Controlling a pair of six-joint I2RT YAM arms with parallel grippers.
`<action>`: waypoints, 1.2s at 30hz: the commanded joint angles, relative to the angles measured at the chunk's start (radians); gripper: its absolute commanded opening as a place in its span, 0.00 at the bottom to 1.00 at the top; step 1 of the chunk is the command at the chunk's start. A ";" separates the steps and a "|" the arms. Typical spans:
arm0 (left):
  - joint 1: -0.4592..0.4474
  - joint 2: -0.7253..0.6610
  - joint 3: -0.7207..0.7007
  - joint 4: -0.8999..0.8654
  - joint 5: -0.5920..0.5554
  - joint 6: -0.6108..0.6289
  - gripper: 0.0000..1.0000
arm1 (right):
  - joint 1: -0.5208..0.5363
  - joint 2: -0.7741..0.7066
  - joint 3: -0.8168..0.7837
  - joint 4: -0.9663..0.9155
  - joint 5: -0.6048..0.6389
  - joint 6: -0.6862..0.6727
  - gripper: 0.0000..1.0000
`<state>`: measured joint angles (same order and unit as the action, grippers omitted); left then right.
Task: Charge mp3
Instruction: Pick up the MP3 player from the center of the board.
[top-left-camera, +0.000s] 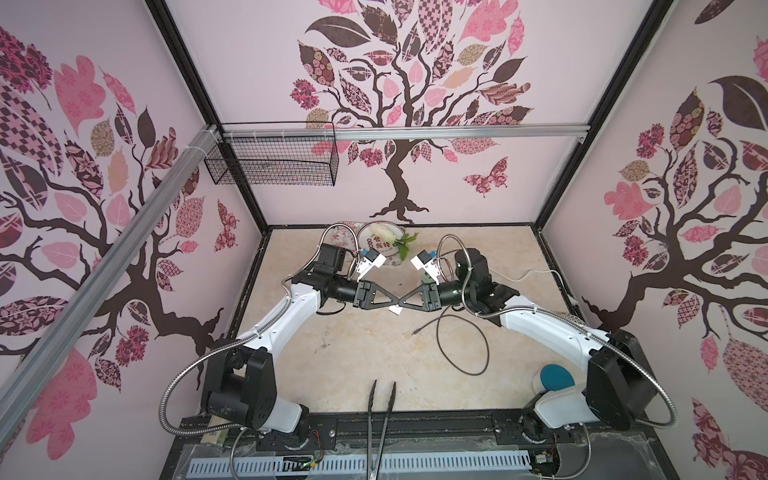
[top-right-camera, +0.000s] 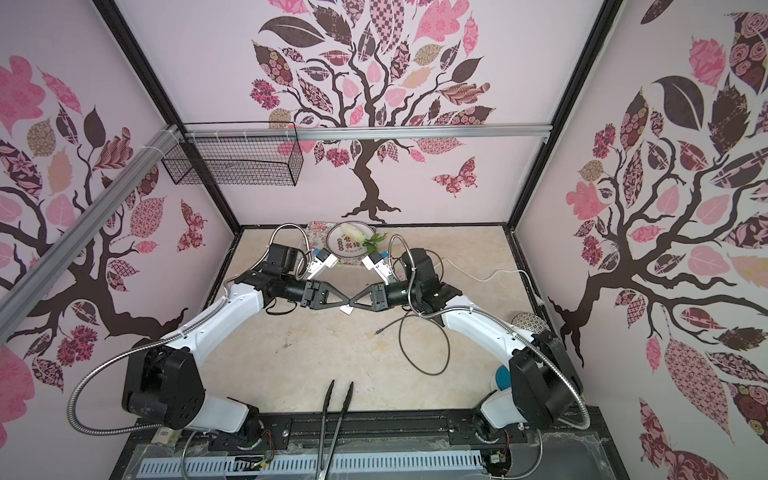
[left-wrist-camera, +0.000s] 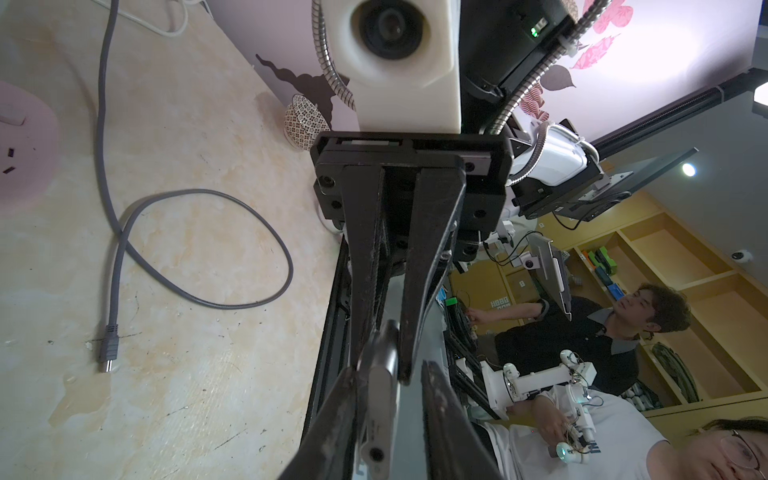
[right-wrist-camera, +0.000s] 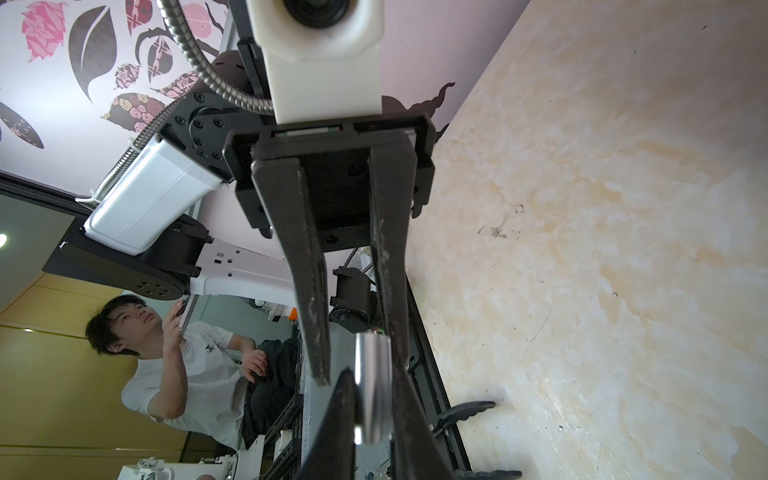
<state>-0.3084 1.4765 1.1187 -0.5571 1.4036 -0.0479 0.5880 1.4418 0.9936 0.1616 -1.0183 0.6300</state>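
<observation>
The mp3 (top-left-camera: 394, 309) is a small silver flat piece held in the air over the table's middle, where the two grippers meet tip to tip. My right gripper (right-wrist-camera: 372, 374) is shut on its shiny edge (right-wrist-camera: 372, 399). My left gripper (left-wrist-camera: 390, 374) reaches in from the opposite side, open, with its jaws around the mp3 (left-wrist-camera: 380, 411). One jaw lies against the mp3 and a gap shows at the other. In both top views the black fingers hide most of the player (top-right-camera: 345, 309). The grey charging cable (top-left-camera: 461, 353) lies looped on the table with its plug end (left-wrist-camera: 109, 349) free.
A pink power strip (left-wrist-camera: 20, 145) lies near the right arm's side, with a white cord (top-left-camera: 528, 274) running to the wall. A plate (top-left-camera: 380, 243) stands at the back, black tongs (top-left-camera: 382, 415) at the front edge, a teal-lidded cup (top-left-camera: 555, 378) and a patterned bowl (left-wrist-camera: 303, 120) at the right.
</observation>
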 joint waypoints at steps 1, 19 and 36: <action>-0.018 0.002 0.039 -0.005 0.035 0.028 0.28 | 0.004 0.016 0.002 0.020 0.008 0.001 0.00; -0.018 -0.055 -0.021 -0.032 0.040 0.044 0.28 | 0.001 0.012 0.027 0.004 0.042 -0.004 0.00; -0.024 -0.055 -0.027 -0.049 0.031 0.045 0.27 | -0.021 0.016 0.040 0.021 0.029 0.017 0.00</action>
<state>-0.3149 1.4395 1.1133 -0.5861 1.3735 -0.0288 0.5808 1.4418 0.9939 0.1776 -1.0344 0.6552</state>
